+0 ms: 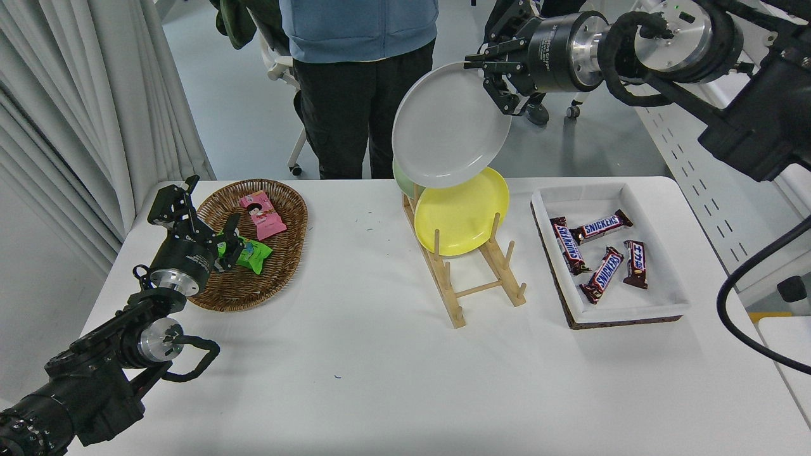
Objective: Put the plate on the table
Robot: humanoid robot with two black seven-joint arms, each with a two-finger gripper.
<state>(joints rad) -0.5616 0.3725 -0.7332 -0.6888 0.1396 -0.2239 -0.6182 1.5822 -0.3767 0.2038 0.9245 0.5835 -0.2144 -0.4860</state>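
One round light-grey plate (447,126) is pinched at its upper rim by the black right gripper (491,76) and held tilted above the wooden rack (472,278), apart from the yellow plate (462,212), probably so that it can be carried over to the white table (380,380). The left gripper (203,221) is parked over the wicker basket (288,244), its fingers spread.

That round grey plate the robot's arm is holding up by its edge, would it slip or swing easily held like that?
Probably a little. The right gripper pinches the round light-grey plate only at its upper rim, so it may pivot. Its surface looks smooth, so it could be slippery. It keeps its shape hanging tilted above the wooden rack, so it seems stiff.
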